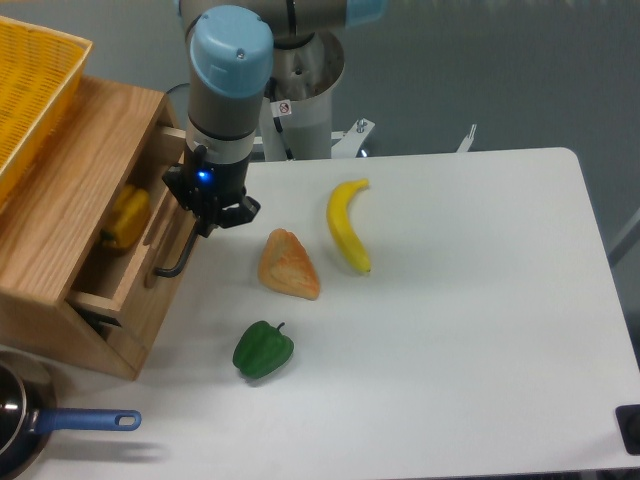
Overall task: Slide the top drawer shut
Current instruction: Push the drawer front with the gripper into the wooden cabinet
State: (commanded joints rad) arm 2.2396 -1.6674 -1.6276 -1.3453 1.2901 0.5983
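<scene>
The top drawer is a light oak box sticking a short way out of the wooden cabinet. Its front panel carries a thin black bar handle. A yellow bell pepper lies inside, half hidden under the cabinet top. My gripper points down at the upper end of the handle and presses against the drawer front. Its fingers look shut; whether they hold the bar I cannot tell.
A yellow basket sits on the cabinet top. On the white table lie a wedge of bread, a banana and a green bell pepper. A pan with a blue handle is at the bottom left.
</scene>
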